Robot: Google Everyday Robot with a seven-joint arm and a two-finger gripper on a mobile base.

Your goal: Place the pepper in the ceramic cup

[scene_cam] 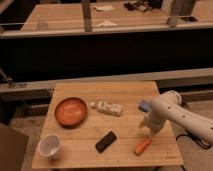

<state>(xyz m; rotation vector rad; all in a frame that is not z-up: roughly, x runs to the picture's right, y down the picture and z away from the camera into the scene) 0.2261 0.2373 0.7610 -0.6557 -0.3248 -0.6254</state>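
Note:
The pepper (142, 146), small, orange-red and tapered, lies on the wooden table (125, 92) near its front right corner. Just above and behind it is my gripper (150, 129), at the end of the white arm reaching in from the right. It points down at the table and looks close to the pepper's far end. The ceramic cup (50, 145), white with a pale inside, stands upright at the front left corner, far from the gripper.
A round orange plate (71, 111) sits left of centre. A white bottle (107, 107) lies on its side mid-table, and a flat black object (105, 141) lies in front of it. A small blue item (144, 105) shows beside the arm. Dark counters stand behind.

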